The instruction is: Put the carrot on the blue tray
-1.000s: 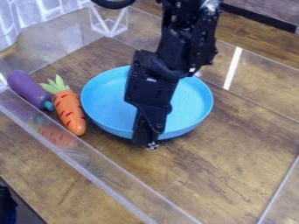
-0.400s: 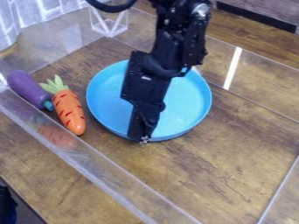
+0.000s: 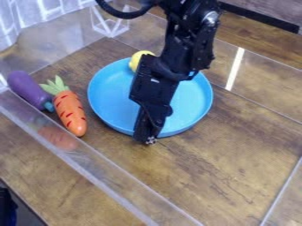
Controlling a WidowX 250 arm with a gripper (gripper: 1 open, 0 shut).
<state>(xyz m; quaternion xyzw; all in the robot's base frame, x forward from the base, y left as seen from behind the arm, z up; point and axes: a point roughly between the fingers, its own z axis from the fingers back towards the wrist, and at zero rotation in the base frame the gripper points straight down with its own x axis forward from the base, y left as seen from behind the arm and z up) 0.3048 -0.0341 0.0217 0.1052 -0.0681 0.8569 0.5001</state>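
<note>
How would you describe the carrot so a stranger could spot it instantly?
Find the round blue plastic tray on the wooden table; to its left, near the clear wall, lies the small orange toy carrot with green leaves. Its neighbour, the eggplant, is purple.

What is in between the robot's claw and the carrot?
In the camera view, between the end effector and the carrot lie the blue tray's near-left rim and bare wooden table.

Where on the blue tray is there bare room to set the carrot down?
The blue tray's left half, the side nearest the carrot, is bare. The far rim holds a yellow lemon, and the arm with its pincer covers the middle and front edge.
</note>
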